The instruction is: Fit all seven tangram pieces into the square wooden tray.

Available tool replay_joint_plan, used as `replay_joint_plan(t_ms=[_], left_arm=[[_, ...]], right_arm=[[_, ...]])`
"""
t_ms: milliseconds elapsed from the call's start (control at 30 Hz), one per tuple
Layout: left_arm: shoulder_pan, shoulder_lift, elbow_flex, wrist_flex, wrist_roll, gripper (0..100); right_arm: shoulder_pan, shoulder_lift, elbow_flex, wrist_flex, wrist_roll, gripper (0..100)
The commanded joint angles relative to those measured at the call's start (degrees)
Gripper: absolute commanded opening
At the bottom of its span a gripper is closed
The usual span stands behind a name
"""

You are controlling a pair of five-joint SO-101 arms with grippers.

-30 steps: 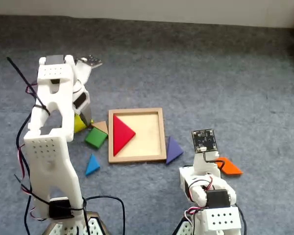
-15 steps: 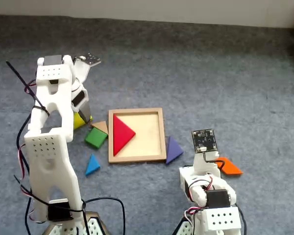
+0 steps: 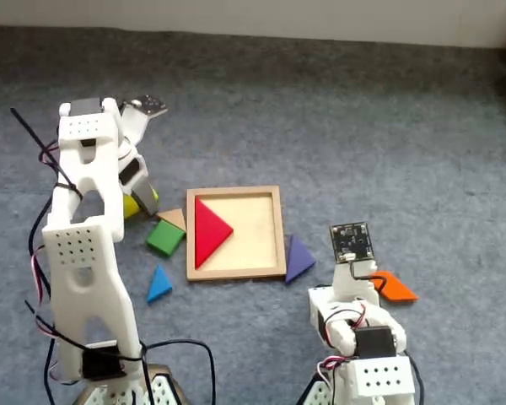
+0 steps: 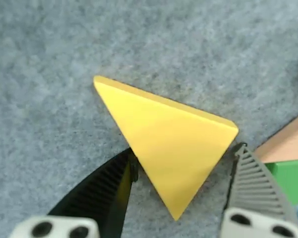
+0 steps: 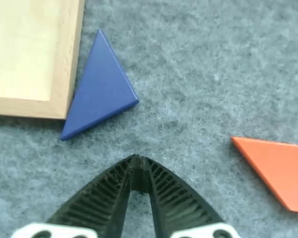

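Observation:
My left gripper (image 4: 185,154) is open around the yellow triangle (image 4: 164,139), one finger beside each of two edges, just left of the green square (image 3: 164,237). From above, the yellow triangle (image 3: 133,205) peeks out under that arm. The square wooden tray (image 3: 235,274) holds a red triangle (image 3: 207,229) in its left half. My right gripper (image 5: 138,171) is shut and empty, hanging over bare carpet between the dark blue triangle (image 5: 99,89) and the orange parallelogram (image 5: 280,166).
A tan piece (image 3: 174,218) touches the tray's top left corner, and a small blue triangle (image 3: 158,284) lies at its lower left. The dark blue triangle (image 3: 298,258) rests against the tray's lower right corner. Open grey carpet spreads behind and to the right.
The left arm has shifted slightly left and away from the tray. The right arm has stayed still.

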Motion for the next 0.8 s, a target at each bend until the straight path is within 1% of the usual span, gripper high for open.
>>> replay_joint_plan(t_ms=[0,100,267,367,467,600,700,767], left_arm=[[-0.5,0.0,-0.7,-0.6,-1.0,23],[-0.2,0.0,-0.7,-0.9,-1.0,17],[0.7,-0.2,-0.7,0.0,-1.1,14],[1.2,-2.1,-3.4,3.6,-0.9,15],[2.2,-4.2,-6.4,7.6,0.4,21],[3.4,-5.8,-9.5,7.2,12.2,31],[5.4,-5.6,-10.2,7.1,19.7,33],[6.5,-5.3,-9.5,5.5,22.9,33]], right_arm=[[0.7,-0.3,4.3,-0.6,-0.2,0.6],[0.7,-0.3,4.3,-0.6,-0.2,0.6],[0.7,-0.3,4.3,-0.6,-0.2,0.6],[0.7,-0.3,4.3,-0.6,-0.2,0.6],[0.7,-0.3,4.3,-0.6,-0.2,0.6],[0.7,-0.3,4.3,-0.6,-0.2,0.6],[0.7,-0.3,4.3,-0.6,-0.2,0.6],[0.7,-0.3,4.3,-0.6,-0.2,0.6]])
